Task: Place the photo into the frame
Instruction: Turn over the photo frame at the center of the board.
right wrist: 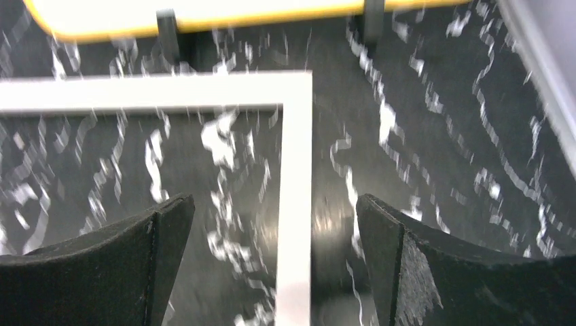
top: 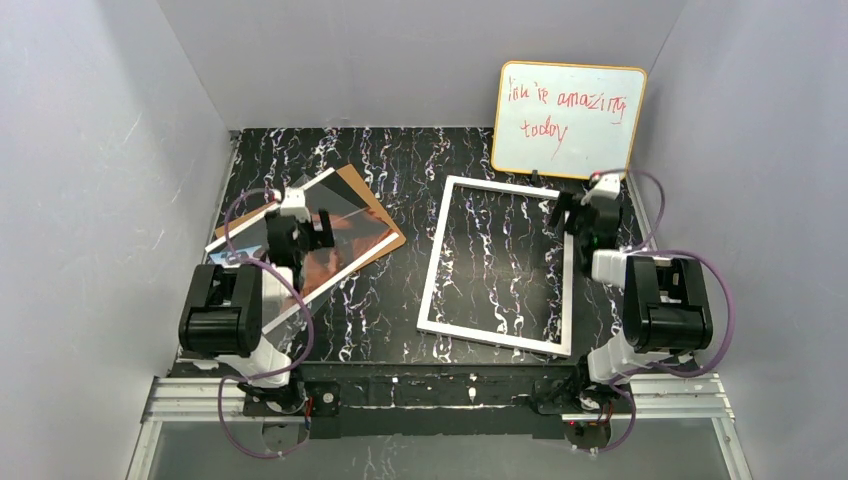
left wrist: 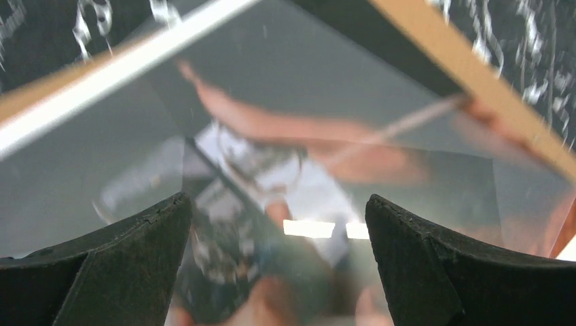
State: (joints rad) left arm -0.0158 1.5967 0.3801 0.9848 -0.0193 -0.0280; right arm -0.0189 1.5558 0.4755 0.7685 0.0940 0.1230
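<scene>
frame: your frame (top: 436, 250) lies flat on the bench (top: 390, 300), white face showing, with the marbled black surface visible through its opening.
photo: the photo (top: 352, 232) sits well off the frame's left side, not touching it and turned at an angle to it. you can see its white border and orange-red tones under a lot of glare.
backing board: the brown backing board (top: 372, 195) lies under the photo, and its edge on the frame's side pokes out from beneath.
left fingers: your left fingers (left wrist: 173, 217) are spread wide over the glossy print and hold nothing. from the wrist view you can't tell whether they touch it.
right fingers: your right fingers (right wrist: 173, 224) are just as wide apart at the frame's far right corner, and the frame's right bar runs up between them. neither finger is pressed on it, so nothing is gripped.
whiteboard: the orange-rimmed whiteboard (top: 570, 120) stands upright just behind that same far right corner of the frame, red writing facing you.
</scene>
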